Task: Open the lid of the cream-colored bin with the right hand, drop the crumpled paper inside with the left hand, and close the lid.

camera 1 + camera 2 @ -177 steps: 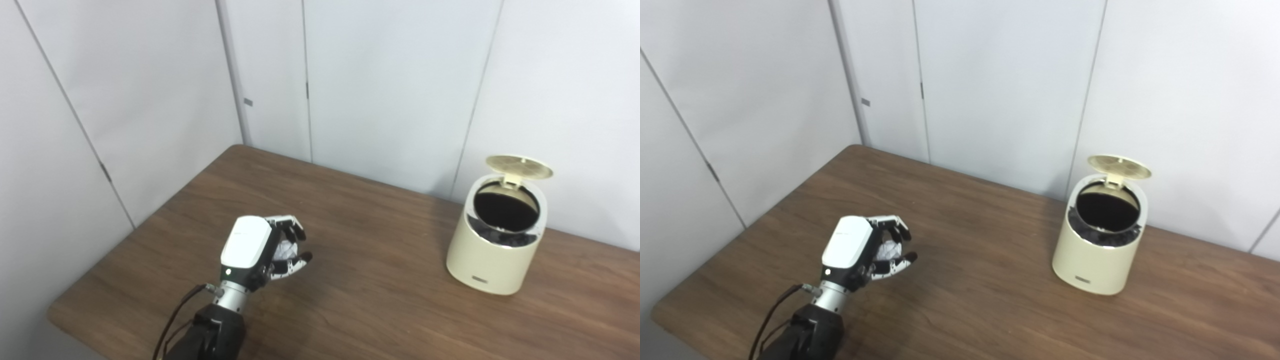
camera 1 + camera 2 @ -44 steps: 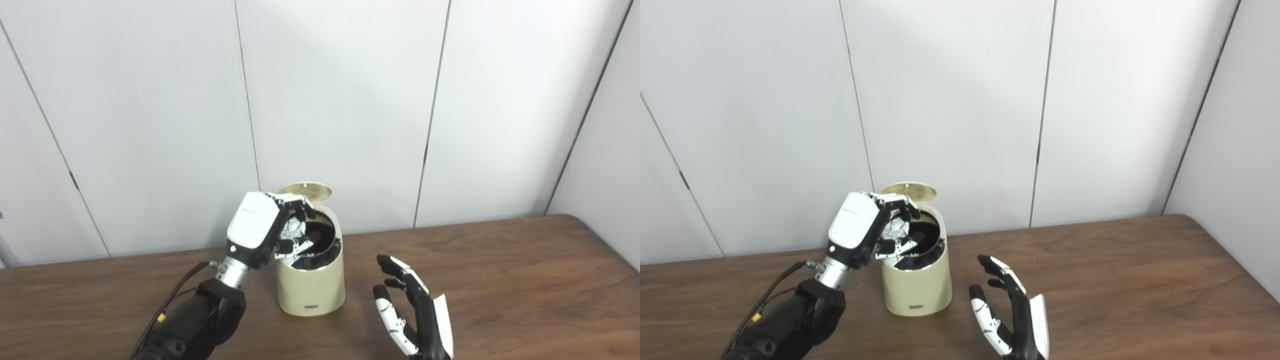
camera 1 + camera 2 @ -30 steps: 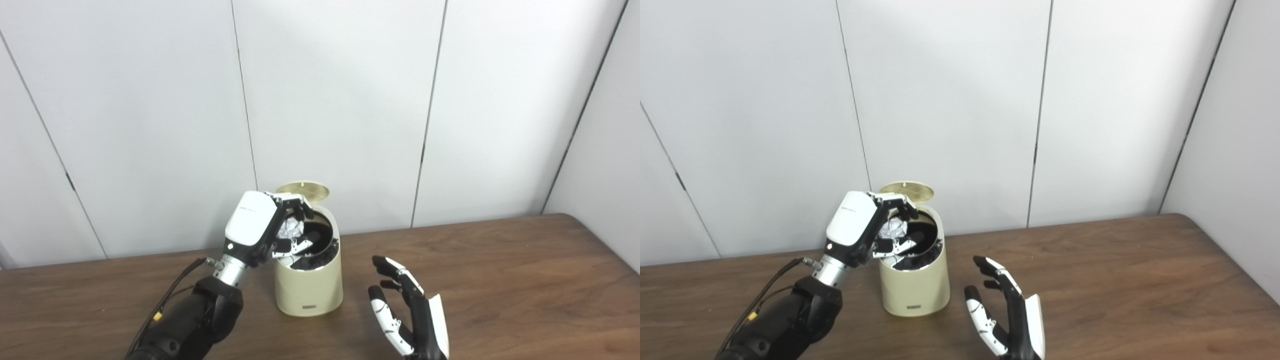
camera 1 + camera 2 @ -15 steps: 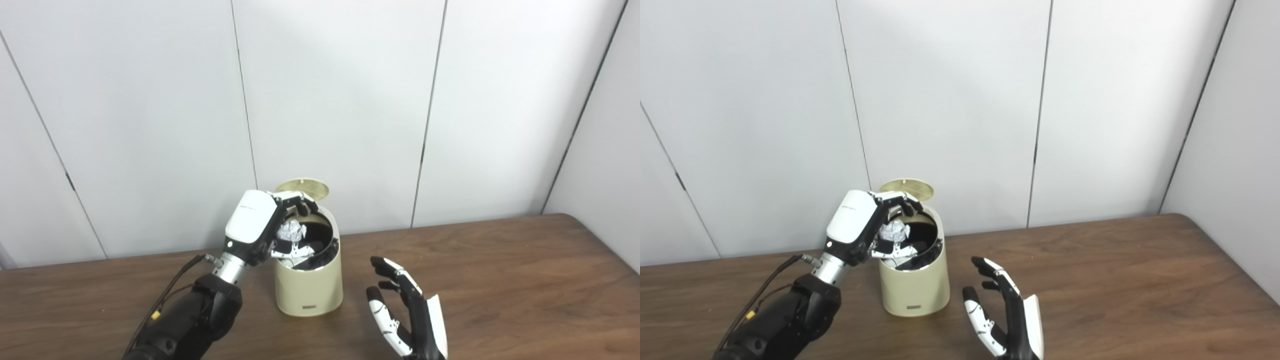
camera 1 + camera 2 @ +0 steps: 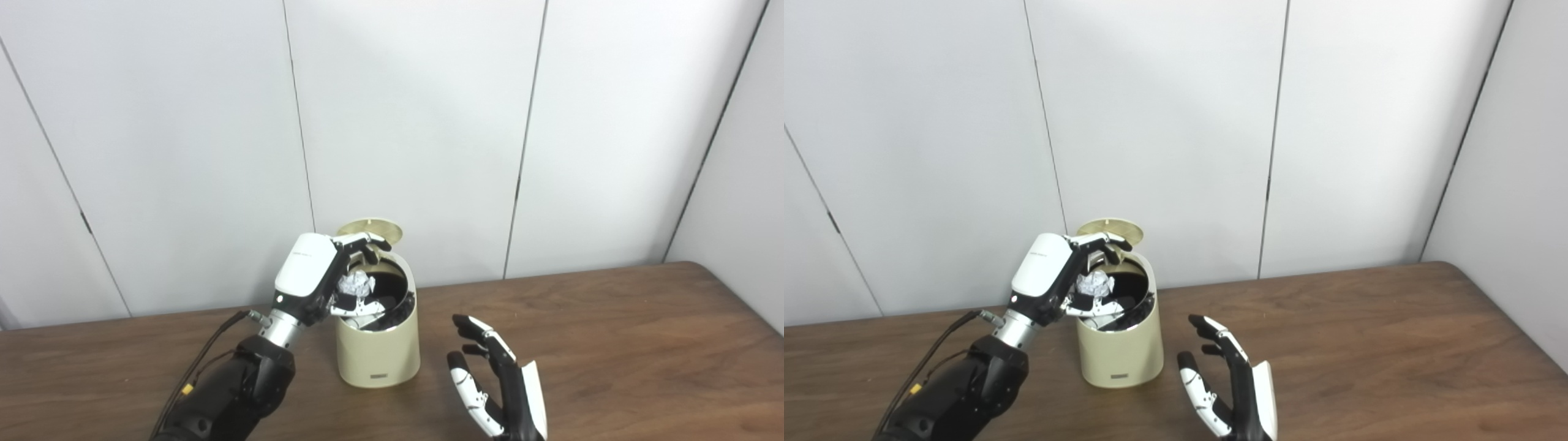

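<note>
The cream-colored bin (image 5: 378, 352) stands on the wooden table (image 5: 618, 343) near the back wall. Its round lid (image 5: 380, 227) is tipped up at the back and the dark opening shows. My left hand (image 5: 312, 275) hangs over the bin's left rim with its fingers (image 5: 366, 241) lifted and spread. The crumpled white paper (image 5: 357, 285) lies loose against the palm, above the thumb and over the opening. My right hand (image 5: 499, 392) hangs open above the table to the right of the bin, palm toward it, touching nothing.
White wall panels (image 5: 416, 122) close off the back just behind the bin. The table's right end (image 5: 735, 288) curves off at the far right. Bare wood lies to the right of my right hand.
The camera swung right since the oldest frames. My left hand carried the paper over the bin, and in the last second its fingers lifted off the paper. The right hand moved too.
</note>
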`<control>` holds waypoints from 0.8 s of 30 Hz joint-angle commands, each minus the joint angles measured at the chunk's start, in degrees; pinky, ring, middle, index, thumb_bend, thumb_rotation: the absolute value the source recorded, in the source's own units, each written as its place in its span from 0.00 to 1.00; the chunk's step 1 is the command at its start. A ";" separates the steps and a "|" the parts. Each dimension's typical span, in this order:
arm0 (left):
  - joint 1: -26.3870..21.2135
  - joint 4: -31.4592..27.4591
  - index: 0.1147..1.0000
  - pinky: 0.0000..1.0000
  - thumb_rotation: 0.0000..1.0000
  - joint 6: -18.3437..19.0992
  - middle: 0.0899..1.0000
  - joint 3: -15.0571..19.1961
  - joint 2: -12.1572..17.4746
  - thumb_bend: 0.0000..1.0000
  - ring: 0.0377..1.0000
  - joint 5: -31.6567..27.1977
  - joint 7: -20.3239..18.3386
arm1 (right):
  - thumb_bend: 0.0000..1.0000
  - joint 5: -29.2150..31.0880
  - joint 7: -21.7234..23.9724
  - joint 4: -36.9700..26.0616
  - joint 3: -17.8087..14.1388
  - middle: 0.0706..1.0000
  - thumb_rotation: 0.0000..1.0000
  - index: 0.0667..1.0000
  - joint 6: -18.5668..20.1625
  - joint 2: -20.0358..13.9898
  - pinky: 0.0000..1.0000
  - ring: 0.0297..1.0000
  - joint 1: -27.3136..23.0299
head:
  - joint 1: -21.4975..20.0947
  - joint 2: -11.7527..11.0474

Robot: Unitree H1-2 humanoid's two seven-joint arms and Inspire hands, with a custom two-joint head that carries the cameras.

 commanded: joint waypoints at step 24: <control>-1.10 -0.93 0.63 0.50 0.27 -0.53 0.63 1.45 -2.01 1.00 0.59 1.90 -1.99 | 0.20 -1.70 -1.10 3.90 1.04 0.77 0.69 0.74 -0.40 1.17 0.69 0.77 2.49 | -0.44 -0.16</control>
